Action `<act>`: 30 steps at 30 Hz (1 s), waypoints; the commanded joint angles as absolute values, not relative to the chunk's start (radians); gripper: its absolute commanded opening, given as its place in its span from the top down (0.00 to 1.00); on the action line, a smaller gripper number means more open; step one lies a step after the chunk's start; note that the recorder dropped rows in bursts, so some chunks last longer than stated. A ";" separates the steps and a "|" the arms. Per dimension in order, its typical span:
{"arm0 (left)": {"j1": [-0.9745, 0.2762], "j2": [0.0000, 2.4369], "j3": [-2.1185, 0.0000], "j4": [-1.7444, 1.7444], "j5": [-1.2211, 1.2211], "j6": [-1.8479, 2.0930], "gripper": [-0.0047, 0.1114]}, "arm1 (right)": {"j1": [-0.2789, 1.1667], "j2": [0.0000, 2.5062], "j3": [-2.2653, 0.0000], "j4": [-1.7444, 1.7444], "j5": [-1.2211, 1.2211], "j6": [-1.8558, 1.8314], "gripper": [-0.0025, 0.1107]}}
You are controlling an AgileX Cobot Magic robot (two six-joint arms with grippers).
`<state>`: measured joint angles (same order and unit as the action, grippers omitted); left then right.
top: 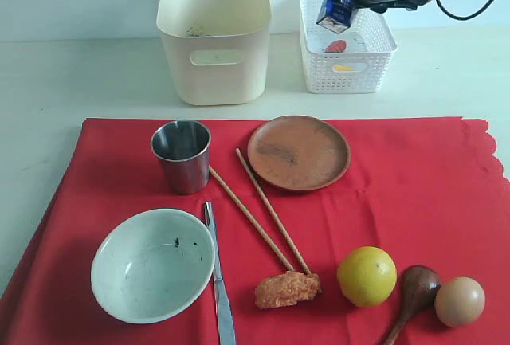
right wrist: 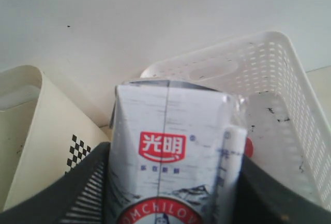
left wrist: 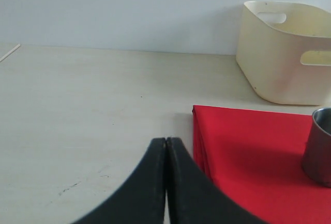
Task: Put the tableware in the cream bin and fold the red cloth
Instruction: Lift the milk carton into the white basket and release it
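Right gripper clamped on white red-logo milk carton, above white lattice basket, 1 o'clock. Left gripper pressed together, empty, over bare bench beside bright red cloth corner. Tall cream plastic bin 11 o'clock, off cloth. On flat cloth: steel cup 11, round brown plate 12, pale green-white bowl 8, metal knife 7, two wooden chopsticks centre, dark wooden spoon 5.
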<state>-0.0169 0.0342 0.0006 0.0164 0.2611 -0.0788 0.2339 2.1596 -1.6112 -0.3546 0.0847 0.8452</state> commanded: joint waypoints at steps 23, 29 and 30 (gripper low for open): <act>-0.022 0.039 0.000 0.010 0.257 -0.074 0.95 | 0.232 2.133 -1.632 -0.471 0.058 0.837 0.37; -0.022 0.039 0.000 0.010 0.257 -0.074 0.95 | 0.232 2.053 -1.632 -0.474 0.170 0.829 0.37; -0.022 0.039 0.000 0.010 0.257 -0.074 0.95 | 0.232 2.037 -1.632 -0.474 0.201 0.813 0.37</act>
